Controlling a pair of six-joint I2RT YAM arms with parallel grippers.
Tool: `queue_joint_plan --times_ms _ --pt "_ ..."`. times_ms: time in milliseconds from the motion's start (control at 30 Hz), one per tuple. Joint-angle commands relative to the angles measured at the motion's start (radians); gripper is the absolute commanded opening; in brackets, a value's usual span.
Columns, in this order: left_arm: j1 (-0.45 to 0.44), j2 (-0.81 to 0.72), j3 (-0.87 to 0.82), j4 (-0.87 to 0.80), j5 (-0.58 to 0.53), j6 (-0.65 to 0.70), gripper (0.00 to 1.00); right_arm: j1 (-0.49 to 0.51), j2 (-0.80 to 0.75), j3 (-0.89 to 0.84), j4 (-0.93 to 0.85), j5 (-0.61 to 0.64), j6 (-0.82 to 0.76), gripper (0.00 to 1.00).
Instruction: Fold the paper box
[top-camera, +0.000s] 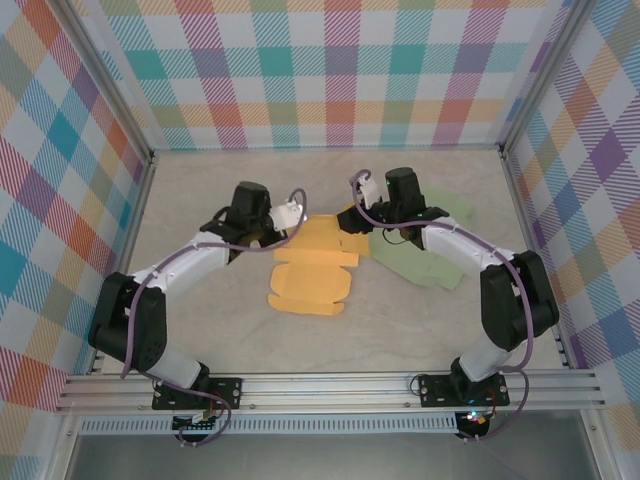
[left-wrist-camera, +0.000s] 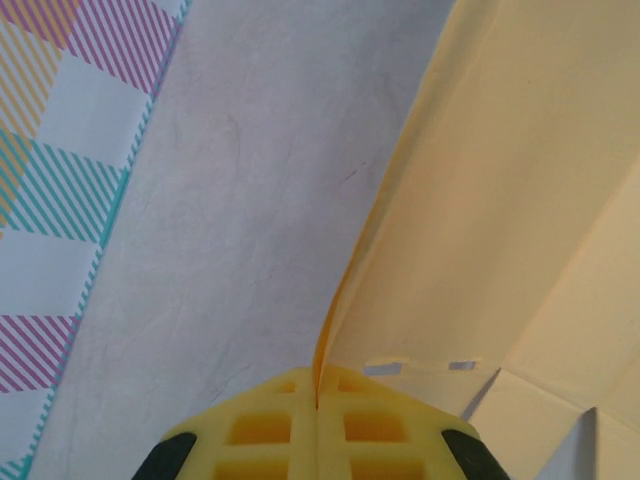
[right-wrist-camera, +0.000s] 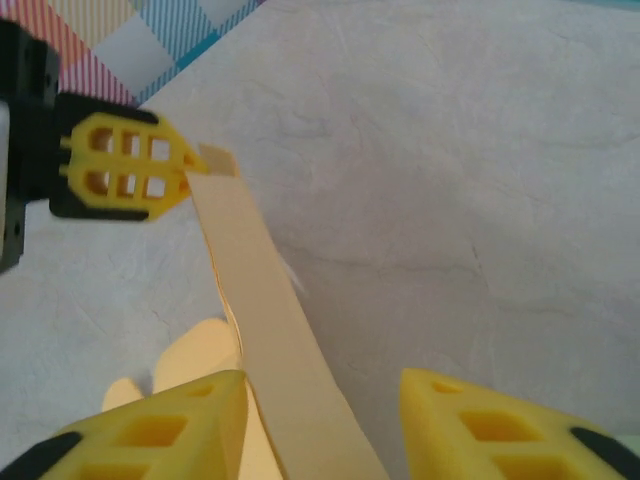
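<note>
Spreading over the middle of your worktop (top-camera: 200, 200), the orange paper box (top-camera: 312, 272) lies mostly flat; your left hand (left-wrist-camera: 317, 385) is clamped on its raised far flap (right-wrist-camera: 250, 270), while your right hand (right-wrist-camera: 322, 385) stands parted around that flap.

A robotics lab test cell: plaid-printed walls (top-camera: 340, 70) (bright checks all round) enclose a pale counter (top-camera: 420, 320); left arm (top-camera: 190, 265) and right arm (top-camera: 470, 255) are bolted to an aluminium rail (top-camera: 330, 385).

A pale, marbled table (top-camera: 200, 200) lay beneath the left tool (left-wrist-camera: 317, 390) and the right tool (right-wrist-camera: 322, 385), evenly lit. Pastel plaid walls (top-camera: 340, 70) rose beyond and beside them; an aluminium rail (top-camera: 330, 385) ran in front of them.
</note>
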Motion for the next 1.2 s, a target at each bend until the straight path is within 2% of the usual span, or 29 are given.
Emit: queue_joint_plan --times_ms 0,167,400,667,833,1167 --pt "-0.045 -0.051 -0.056 0.197 -0.217 -0.042 0.00 -0.001 -0.073 0.023 -0.081 0.108 0.156 0.54" --pt "-0.128 -0.076 -0.145 0.348 -0.384 -0.038 0.00 -0.003 -0.158 0.091 -0.274 0.242 0.340 0.60" --pt "-0.198 -0.064 -0.222 0.434 -0.524 -0.079 0.00 -0.003 -0.140 0.177 -0.324 0.174 0.479 0.63" --pt "-0.247 -0.092 -0.301 0.553 -0.591 -0.149 0.00 0.011 0.036 0.321 -0.349 0.080 0.543 0.64" --pt "-0.265 -0.078 -0.308 0.570 -0.623 -0.193 0.00 0.041 0.130 0.406 -0.385 0.072 0.545 0.64" --pt "-0.282 -0.009 -0.280 0.590 -0.684 -0.228 0.00 0.088 0.175 0.386 -0.393 0.075 0.566 0.60"
